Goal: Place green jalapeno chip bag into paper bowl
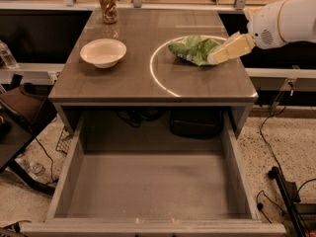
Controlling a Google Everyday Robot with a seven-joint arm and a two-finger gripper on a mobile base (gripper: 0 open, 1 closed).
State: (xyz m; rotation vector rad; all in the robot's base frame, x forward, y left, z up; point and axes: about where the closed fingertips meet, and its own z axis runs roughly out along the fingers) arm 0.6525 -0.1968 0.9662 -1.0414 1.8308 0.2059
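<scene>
The green jalapeno chip bag (194,49) lies crumpled on the right part of the grey table top, inside a white ring mark. The cream paper bowl (103,52) stands empty on the left part of the table. My gripper (217,58) reaches in from the right on a white arm, and its pale fingers (231,49) point down-left. Its tip is at the bag's right edge, but well above it.
A tall brownish jar (108,6) with a lid stands at the back left of the table top (128,83). An empty open drawer (150,181) sticks out below the front edge. Cables and a water bottle (7,56) lie on the floor around.
</scene>
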